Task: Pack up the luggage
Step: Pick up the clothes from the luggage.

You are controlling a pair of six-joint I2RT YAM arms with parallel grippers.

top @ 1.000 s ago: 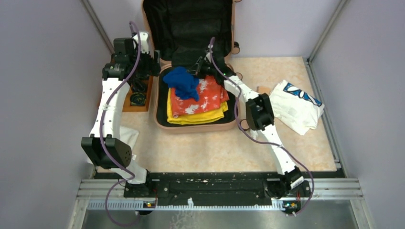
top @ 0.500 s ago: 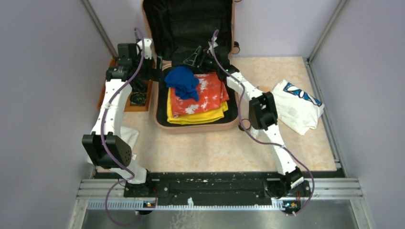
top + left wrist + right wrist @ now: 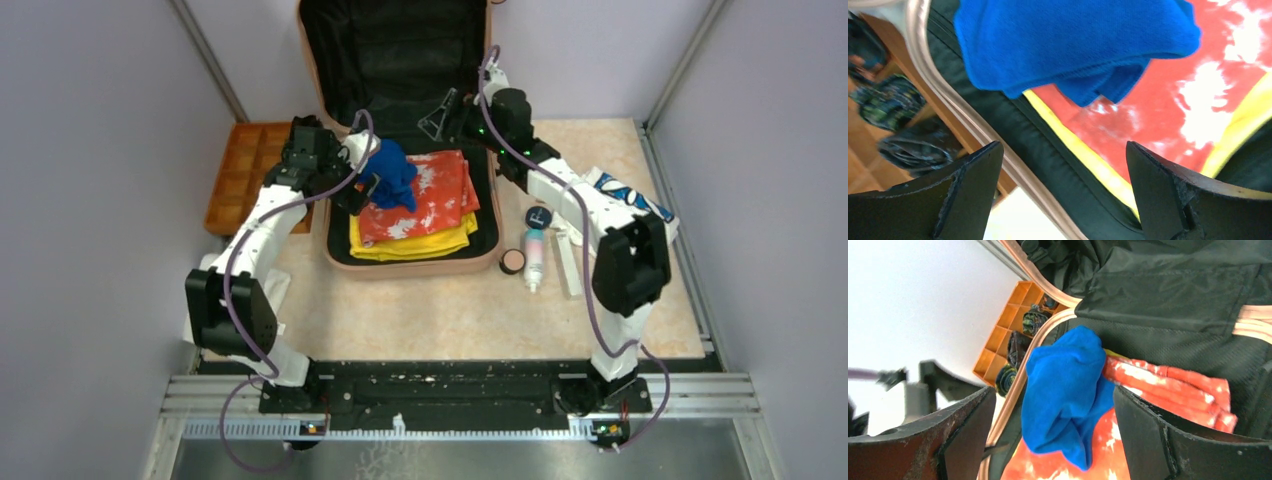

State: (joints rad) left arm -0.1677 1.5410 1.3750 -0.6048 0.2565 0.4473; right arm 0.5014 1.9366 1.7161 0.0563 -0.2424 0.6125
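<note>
Left arm has swung off the orange tray [image 3: 240, 175] to the luggage's [image 3: 415, 270] left rim; right arm has drawn back toward the lid. Speckled beige table [image 3: 450, 310], lavender walls. Luggage lies open at far middle, lid raised. Left gripper [image 3: 1062, 145] spread wide, empty, over the left rim, just beside the blue cloth [image 3: 390, 172] on top of the folded red-and-white garment [image 3: 430, 195]. Right gripper [image 3: 1054, 390] wide, empty, above the luggage's rear. White shirt [image 3: 640, 205] right of the luggage half hidden by the right arm; small items at the right rim are hard to make out.
</note>
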